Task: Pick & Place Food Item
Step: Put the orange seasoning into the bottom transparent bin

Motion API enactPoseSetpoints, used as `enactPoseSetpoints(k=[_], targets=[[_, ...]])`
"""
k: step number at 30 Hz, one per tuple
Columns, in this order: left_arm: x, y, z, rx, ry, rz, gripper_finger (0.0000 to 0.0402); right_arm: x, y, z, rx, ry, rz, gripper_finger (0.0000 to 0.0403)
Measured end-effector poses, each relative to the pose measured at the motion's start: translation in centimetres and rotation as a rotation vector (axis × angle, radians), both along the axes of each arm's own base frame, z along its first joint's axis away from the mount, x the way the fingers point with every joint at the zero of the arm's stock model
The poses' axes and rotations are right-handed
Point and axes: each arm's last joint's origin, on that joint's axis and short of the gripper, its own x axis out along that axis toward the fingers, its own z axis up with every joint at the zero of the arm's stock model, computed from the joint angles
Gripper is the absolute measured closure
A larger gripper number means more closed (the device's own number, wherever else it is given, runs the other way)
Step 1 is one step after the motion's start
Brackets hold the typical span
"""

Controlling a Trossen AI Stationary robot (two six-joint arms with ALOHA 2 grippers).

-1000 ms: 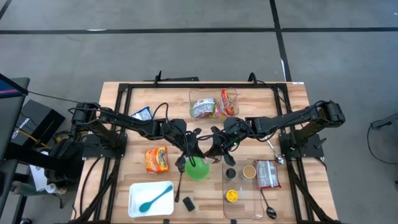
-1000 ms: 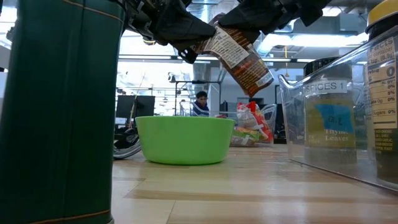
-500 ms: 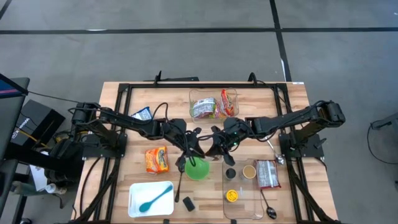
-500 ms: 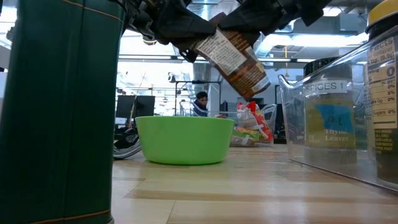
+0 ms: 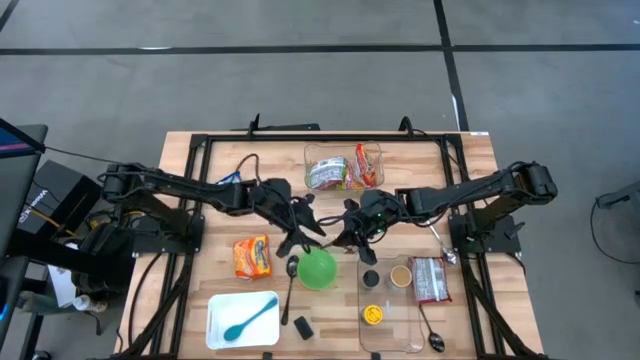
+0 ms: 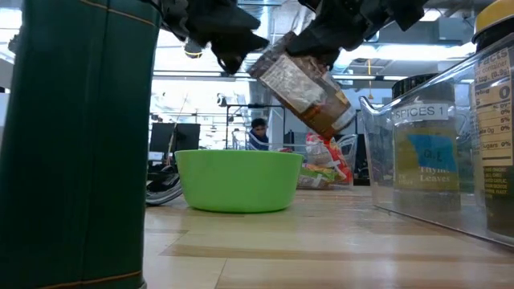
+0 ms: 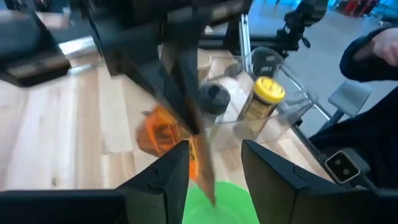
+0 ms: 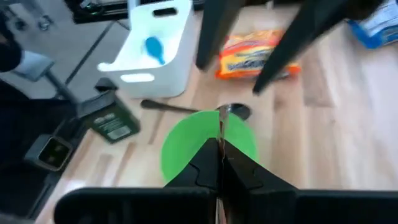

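A brown and white food packet (image 6: 305, 88) hangs tilted above the green bowl (image 6: 238, 180), which stands on the table (image 5: 317, 268). My right gripper (image 6: 315, 46) is shut on the packet's top; it comes in from the right (image 5: 350, 236). My left gripper (image 5: 300, 228) stands open just left of the packet, touching nothing (image 6: 231, 42). In the left wrist view the packet (image 7: 189, 134) shows ahead of my left gripper's (image 7: 214, 155) spread fingers. In the right wrist view the bowl (image 8: 186, 149) lies below the shut right gripper (image 8: 219, 158). My right gripper pinches the packet's upper edge (image 6: 295, 53) between its two shut fingers, which slant down from the table's right. The packet shows edge-on between them (image 8: 220, 132). It hangs tilted, lower end toward the right, clear of the bowl.
A clear bin with spice jars (image 5: 385, 300) stands right of the bowl. An orange noodle packet (image 5: 252, 256), a spoon (image 5: 291, 285) and a white tray with a blue spoon (image 5: 242, 320) lie to its left. A clear box of food packets (image 5: 342, 168) sits at the far side.
My left gripper has opened, let go of the packet, and drawn back up and toward the table's left. The packet, held by both grippers before, now hangs from my right gripper alone and has tipped flatter.
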Motion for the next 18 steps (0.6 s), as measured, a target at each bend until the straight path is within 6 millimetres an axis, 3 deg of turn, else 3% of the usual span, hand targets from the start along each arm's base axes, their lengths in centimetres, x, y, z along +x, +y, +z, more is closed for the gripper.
enactPoseSetpoints(k=[8,12,18], targets=[[-1.4,0.2,2.7,0.003,-0.092,0.003,0.027,-1.9,0.4,2.7,-0.056,-0.062,-0.066,0.0403],[-1.3,0.2,2.7,0.011,-0.098,0.02,0.0278,-3.3,1.1,4.7,-0.109,-0.141,-0.101,0.0403],[-1.2,1.0,2.4,0.081,-0.076,0.196,0.0289,-5.6,2.7,6.6,-0.156,-0.196,-0.171,0.0403]])
